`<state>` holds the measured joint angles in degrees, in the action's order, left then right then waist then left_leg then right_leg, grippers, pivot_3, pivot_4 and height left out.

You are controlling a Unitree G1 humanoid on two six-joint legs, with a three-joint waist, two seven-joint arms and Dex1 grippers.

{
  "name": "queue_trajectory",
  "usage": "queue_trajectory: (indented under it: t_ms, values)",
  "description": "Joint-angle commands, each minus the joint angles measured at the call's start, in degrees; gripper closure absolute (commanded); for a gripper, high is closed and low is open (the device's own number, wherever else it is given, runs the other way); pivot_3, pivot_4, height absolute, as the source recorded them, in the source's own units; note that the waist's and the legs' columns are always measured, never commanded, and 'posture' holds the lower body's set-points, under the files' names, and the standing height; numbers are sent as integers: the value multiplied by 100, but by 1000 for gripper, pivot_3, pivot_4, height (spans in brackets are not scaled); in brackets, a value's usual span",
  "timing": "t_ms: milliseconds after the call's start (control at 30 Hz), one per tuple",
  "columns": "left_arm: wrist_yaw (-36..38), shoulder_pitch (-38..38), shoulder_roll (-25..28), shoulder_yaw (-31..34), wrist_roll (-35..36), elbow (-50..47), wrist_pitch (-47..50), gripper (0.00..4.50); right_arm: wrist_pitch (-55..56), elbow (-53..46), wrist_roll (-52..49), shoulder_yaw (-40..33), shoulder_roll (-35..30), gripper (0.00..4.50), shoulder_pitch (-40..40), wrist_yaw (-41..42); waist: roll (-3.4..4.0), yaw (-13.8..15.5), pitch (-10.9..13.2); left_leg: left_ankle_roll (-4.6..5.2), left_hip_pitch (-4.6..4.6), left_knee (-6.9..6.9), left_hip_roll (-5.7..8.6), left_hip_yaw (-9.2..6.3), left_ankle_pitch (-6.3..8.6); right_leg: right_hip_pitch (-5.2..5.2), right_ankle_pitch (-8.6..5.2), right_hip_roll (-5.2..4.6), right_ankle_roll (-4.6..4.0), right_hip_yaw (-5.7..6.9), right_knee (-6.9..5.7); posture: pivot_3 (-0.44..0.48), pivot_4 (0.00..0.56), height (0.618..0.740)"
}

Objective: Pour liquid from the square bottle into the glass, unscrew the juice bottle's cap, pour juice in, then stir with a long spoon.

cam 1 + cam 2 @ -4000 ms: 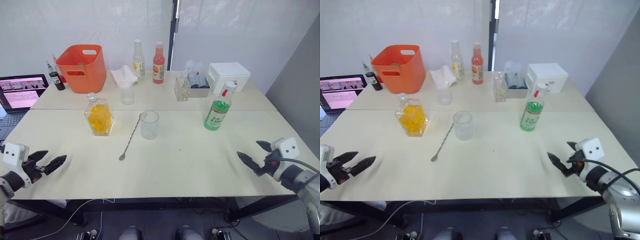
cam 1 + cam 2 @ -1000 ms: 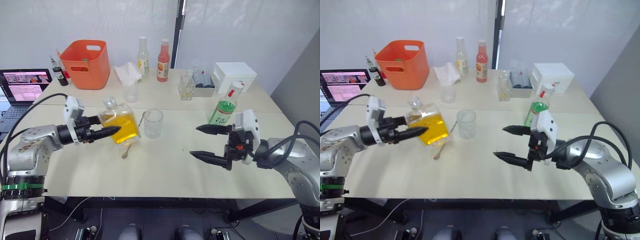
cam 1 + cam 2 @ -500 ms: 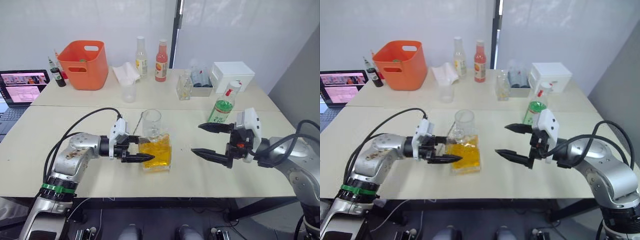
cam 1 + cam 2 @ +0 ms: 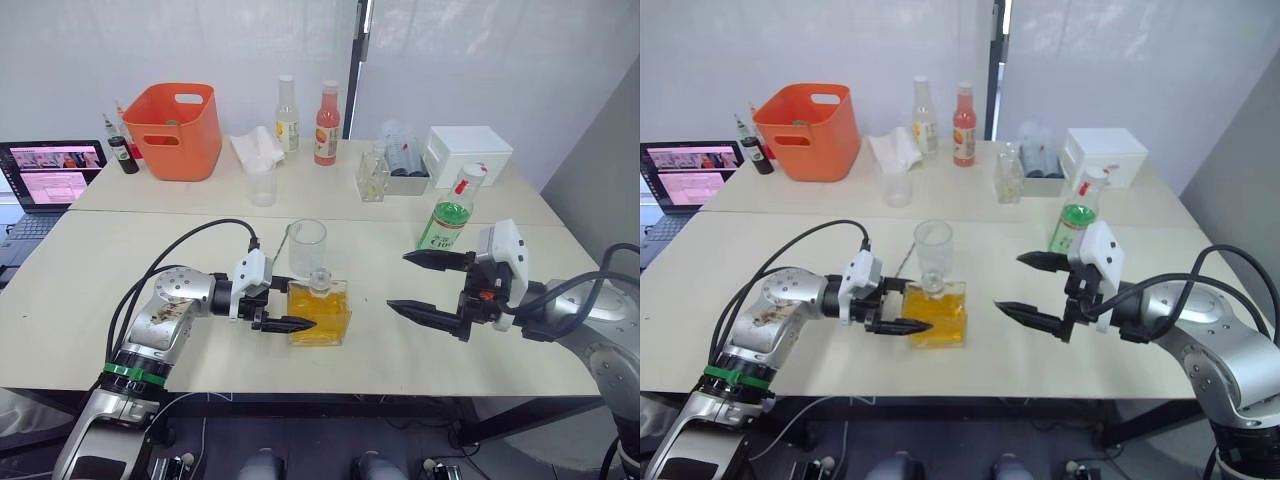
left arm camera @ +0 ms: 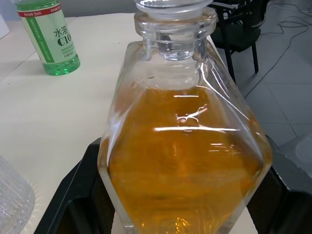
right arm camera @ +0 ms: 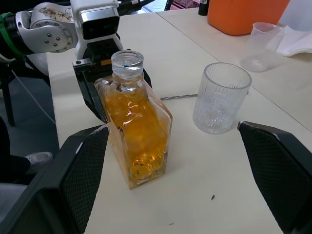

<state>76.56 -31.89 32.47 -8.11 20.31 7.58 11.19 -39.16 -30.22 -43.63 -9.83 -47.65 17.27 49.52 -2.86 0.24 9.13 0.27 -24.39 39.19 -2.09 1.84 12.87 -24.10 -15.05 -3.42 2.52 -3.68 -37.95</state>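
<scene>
The square bottle [image 4: 318,310] with orange-yellow liquid stands upright on the table, stopper in, just in front of the glass [image 4: 307,247]. My left gripper [image 4: 296,305] is open around the bottle, one black finger [image 5: 73,195] on each side of it. The long spoon [image 6: 178,97] lies behind the bottle, left of the glass. My right gripper [image 4: 398,281] hangs open to the right of the bottle, with nothing in it. Behind it stands the juice bottle [image 4: 446,222] with green liquid and its red-topped cap [image 4: 462,185] on.
At the back stand an orange basket [image 4: 175,130], a cloudy plastic cup [image 4: 262,185], two slim bottles [image 4: 327,110], a small clear bottle [image 4: 370,177] and a white box [image 4: 468,150]. A laptop [image 4: 55,170] sits at the far left.
Over the last few seconds my left gripper carried the square bottle from left of the glass to the table in front of it, where it now stands upright. My right gripper has hardly moved.
</scene>
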Motion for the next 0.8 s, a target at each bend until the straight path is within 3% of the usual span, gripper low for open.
queue_trajectory:
  t_ms: [33,333,800]
  values:
    - [-166,-230,-2,50,69,-358,251,27,10,-130,-92,-180,-76,0,52,-12,0,-1,0,0,-1,1,0,0,0,0,0,0,0,0,0,0,150,715]
    - [-509,-199,153,131,355,-1119,1336,27,19,-81,-65,-74,-25,0,116,-47,1,-38,0,0,0,1,-3,-2,0,-3,-1,2,1,-2,-3,0,150,715]
    - [-703,127,34,127,253,-895,1001,27,-21,-81,-76,-54,-18,0,200,-98,1,-35,0,0,0,1,-2,0,0,-3,-1,1,1,-3,-2,0,150,715]
